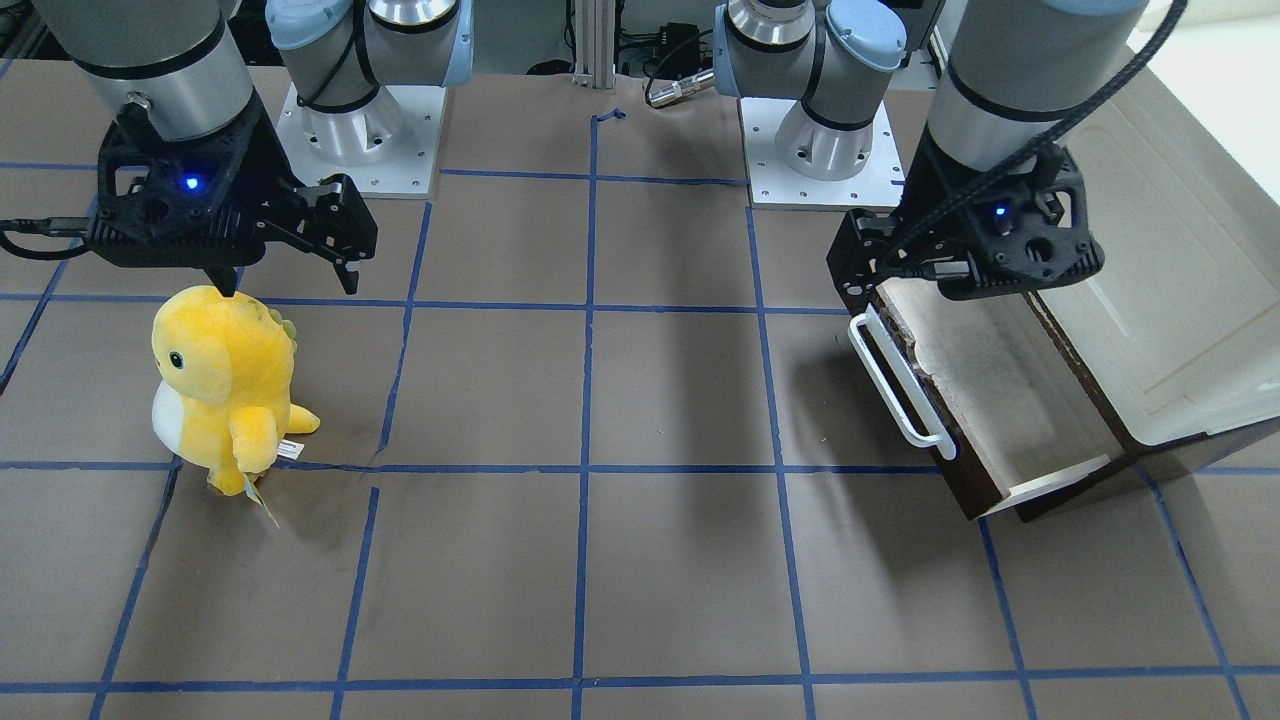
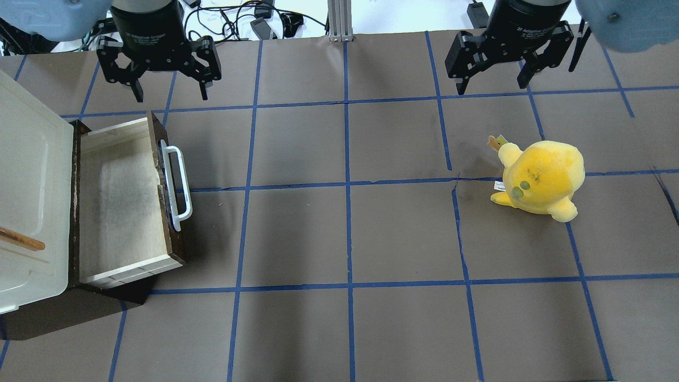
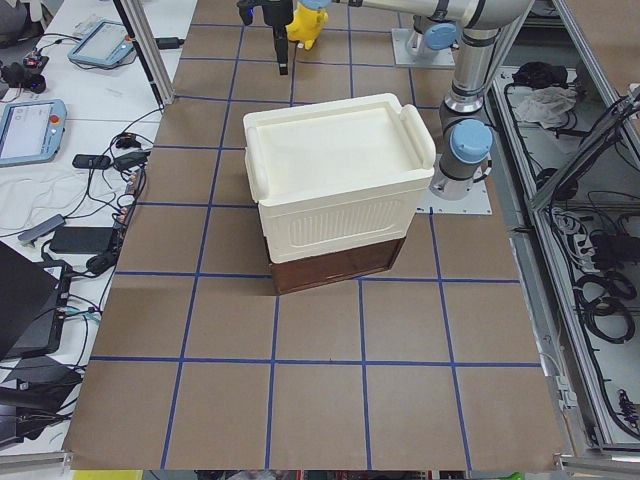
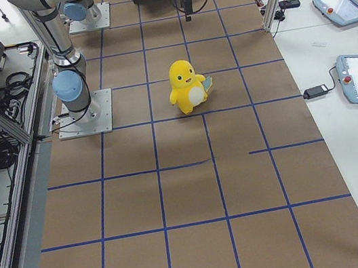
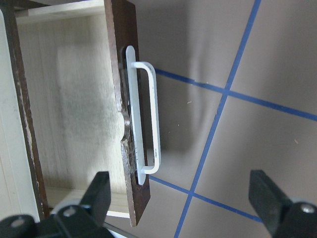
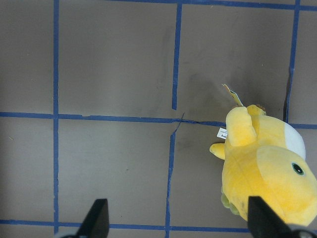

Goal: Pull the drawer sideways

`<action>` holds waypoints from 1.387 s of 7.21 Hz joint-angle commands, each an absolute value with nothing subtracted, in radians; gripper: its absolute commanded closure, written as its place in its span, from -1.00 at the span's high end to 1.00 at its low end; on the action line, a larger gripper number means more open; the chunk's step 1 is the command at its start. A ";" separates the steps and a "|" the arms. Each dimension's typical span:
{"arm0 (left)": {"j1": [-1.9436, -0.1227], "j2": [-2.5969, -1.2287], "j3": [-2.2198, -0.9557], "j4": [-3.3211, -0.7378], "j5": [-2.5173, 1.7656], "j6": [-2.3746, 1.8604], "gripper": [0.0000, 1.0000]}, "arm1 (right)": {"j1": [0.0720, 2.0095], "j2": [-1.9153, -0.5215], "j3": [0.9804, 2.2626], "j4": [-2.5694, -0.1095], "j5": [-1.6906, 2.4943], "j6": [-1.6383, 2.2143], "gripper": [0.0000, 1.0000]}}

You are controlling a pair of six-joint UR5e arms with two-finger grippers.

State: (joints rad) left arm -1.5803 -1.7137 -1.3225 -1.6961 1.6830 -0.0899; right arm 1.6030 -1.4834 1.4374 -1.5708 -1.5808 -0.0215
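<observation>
You find the drawer [image 2: 124,207] at the robot's left end of the table [image 2: 339,233]. It sits under the cream cabinet [image 2: 29,175] and stands open toward the table's middle, its pale inside bare. Its white handle [image 2: 179,185] runs lengthwise toward and away from the robot, so any further pull would go across that bar, to the robot's right. The left claw [image 2: 171,95] is the nearer one by far. It hangs high over the far end of the drawer front, spread wide and holding nothing. In the left wrist view the handle [image 5: 151,119] lies higher in the picture than the claw, and the two fingers [image 5: 99,196] straddle its line, with the bar closer to one finger than the other. I judge you would move back along the bar, then come down to catch it. The right claw [image 2: 490,87] is well apart, also wide and empty, above a yellow plush toy [image 2: 541,180].
</observation>
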 commanded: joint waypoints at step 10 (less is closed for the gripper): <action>-1.536 -1.578 -1.503 -1.558 1.572 0.110 1.00 | 1.603 -1.483 1.437 -1.571 -1.582 -0.021 1.00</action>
